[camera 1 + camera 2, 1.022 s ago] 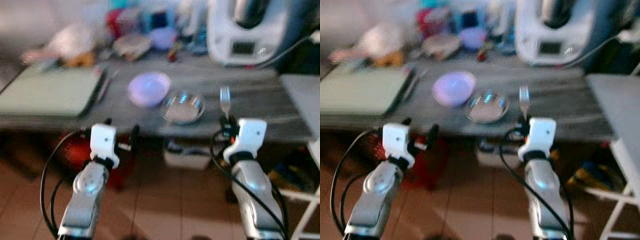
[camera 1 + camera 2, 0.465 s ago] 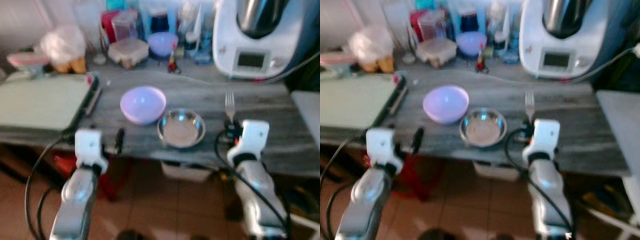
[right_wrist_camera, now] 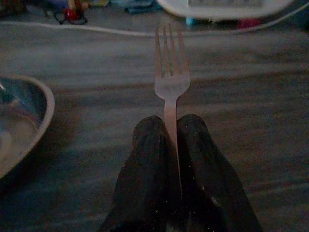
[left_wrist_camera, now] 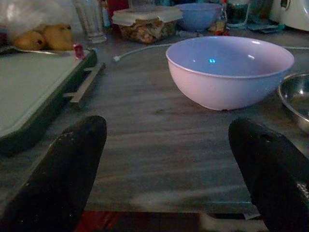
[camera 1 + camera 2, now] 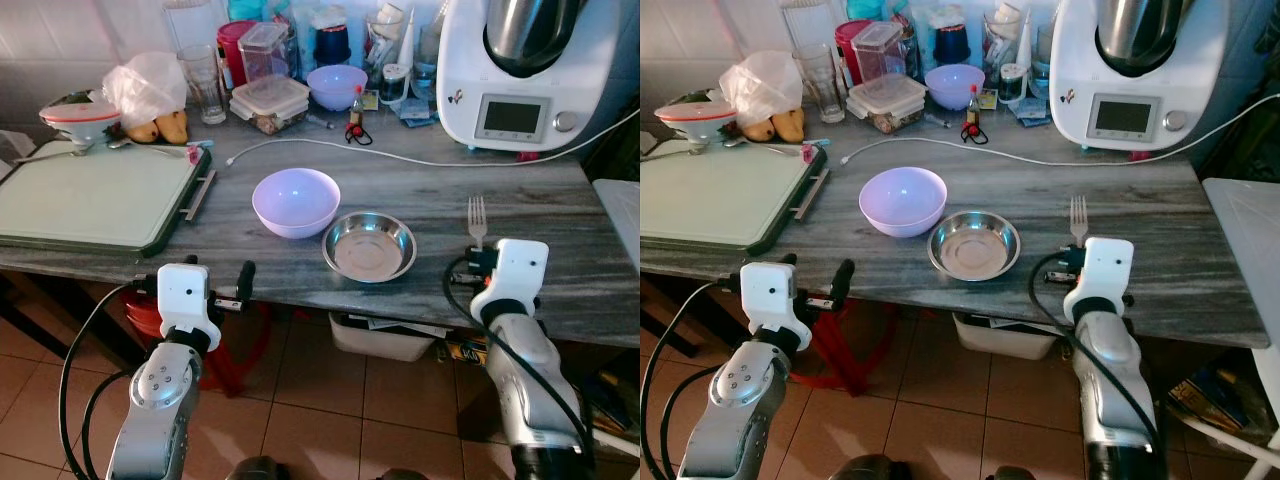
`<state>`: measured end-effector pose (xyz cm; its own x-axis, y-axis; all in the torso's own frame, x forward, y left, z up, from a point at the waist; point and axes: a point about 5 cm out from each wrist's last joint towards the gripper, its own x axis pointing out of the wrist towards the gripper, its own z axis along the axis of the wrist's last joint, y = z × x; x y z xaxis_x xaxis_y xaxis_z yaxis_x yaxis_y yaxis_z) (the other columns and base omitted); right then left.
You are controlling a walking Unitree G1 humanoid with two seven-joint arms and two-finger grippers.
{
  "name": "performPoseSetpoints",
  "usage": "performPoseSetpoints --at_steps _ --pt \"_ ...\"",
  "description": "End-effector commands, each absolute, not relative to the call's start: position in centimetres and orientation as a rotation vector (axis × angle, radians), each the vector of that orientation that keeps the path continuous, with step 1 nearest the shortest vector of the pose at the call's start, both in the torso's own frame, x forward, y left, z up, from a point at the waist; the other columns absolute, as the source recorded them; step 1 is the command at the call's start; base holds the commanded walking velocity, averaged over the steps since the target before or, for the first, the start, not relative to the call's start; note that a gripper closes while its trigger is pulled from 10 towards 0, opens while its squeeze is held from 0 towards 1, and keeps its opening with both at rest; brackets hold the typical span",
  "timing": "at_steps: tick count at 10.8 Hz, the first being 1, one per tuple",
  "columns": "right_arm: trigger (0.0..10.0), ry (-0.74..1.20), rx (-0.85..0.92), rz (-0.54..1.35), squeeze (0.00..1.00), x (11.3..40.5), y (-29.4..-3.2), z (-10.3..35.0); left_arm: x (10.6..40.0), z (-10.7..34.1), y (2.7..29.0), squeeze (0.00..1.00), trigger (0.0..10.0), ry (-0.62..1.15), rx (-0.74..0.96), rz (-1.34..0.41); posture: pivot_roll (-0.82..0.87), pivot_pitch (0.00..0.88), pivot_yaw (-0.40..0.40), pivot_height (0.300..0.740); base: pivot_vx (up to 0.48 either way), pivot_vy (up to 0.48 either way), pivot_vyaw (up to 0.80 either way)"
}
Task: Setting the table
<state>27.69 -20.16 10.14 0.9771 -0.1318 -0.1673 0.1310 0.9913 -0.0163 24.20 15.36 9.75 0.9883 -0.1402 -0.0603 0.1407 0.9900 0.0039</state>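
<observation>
My head stereo pair looks forward and down on the tabletop (image 5: 560,215). Both wrist cams sit low at its near edge, facing across it; both catch the steel bowl (image 5: 369,246).

A home kitchen: a grey worktop (image 5: 560,230) crowded with a food processor (image 5: 520,70), containers (image 5: 270,95) and mangoes (image 5: 160,127).
</observation>
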Motion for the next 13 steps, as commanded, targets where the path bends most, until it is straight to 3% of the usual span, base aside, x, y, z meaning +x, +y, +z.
performPoseSetpoints --at_steps 1,5,13 --pt "10.0 0.185 0.01 -0.127 0.0 28.2 -19.8 10.0 24.3 10.3 15.2 0.0 10.0 0.044 0.012 -0.163 0.0 0.063 0.065 0.74 0.0 0.0 0.0" --pt "10.0 0.239 0.108 -0.11 0.0 29.1 -18.7 9.1 24.3 10.5 15.2 0.0 10.0 0.046 0.009 -0.166 0.01 0.068 0.067 0.74 0.0 0.0 0.0" --pt "10.0 0.238 0.134 -0.082 0.0 30.8 -17.9 9.1 24.2 10.4 14.9 0.0 10.0 0.06 0.008 -0.183 0.02 0.084 0.072 0.74 0.0 0.0 0.0"
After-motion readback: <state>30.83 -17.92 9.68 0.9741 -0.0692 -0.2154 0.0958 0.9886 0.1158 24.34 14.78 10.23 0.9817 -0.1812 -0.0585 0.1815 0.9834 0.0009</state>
